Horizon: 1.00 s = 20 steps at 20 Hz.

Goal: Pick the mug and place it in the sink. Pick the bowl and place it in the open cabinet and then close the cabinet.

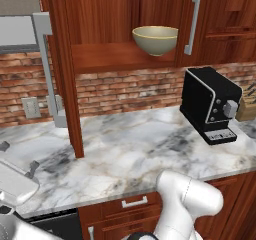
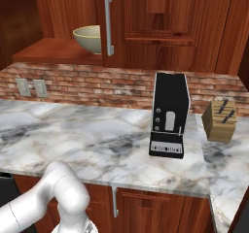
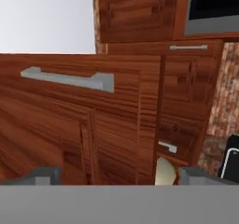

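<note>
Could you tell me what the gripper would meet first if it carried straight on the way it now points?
Most likely the open cabinet door, just below its silver handle: its wooden face lies straight ahead of the open gripper, though depth is unclear.

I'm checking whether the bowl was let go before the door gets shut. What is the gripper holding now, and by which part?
Nothing. The bowl sits on the cabinet shelf, and the gripper is open, facing the door.

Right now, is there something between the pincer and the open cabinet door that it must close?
Nothing visible stands between them. The hand view looks straight at the cabinet door and its silver handle, with the open pincer before the panel. The bowl already sits on the cabinet shelf, behind the door's swing as far as I can judge.
</note>
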{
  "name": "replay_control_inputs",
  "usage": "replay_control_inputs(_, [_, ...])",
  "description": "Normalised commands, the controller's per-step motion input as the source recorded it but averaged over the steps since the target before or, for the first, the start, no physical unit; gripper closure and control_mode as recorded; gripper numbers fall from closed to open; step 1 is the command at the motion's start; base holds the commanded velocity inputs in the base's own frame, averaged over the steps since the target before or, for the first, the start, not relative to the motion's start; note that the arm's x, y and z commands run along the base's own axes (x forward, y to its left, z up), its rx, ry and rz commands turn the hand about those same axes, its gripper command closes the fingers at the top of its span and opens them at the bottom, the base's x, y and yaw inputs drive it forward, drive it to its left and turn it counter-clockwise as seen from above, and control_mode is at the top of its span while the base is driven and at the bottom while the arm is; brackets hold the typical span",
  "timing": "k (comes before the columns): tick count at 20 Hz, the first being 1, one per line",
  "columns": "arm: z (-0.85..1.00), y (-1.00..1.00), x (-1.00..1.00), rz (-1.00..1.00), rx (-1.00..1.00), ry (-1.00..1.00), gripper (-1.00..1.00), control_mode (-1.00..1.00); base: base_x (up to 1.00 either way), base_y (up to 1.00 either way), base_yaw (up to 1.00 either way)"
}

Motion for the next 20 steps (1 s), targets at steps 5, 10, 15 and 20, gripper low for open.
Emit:
replay_control_inputs(5, [-0.61, 0.00, 0.81, 0.00, 0.11, 0.04, -1.00, -1.00, 0.00, 0.00, 0.00])
replay_control_inputs(10, [-0.36, -0.03, 0.48, 0.00, 0.10, 0.01, -1.00, -1.00, 0.00, 0.00, 0.00])
replay_control_inputs(15, [-0.12, -0.34, 0.09, 0.00, 0.10, 0.00, -1.00, -1.00, 0.00, 0.00, 0.00])
replay_control_inputs(20, [-0.06, -0.44, 0.00, 0.00, 0.10, 0.00, -1.00, -1.00, 0.00, 0.00, 0.00])
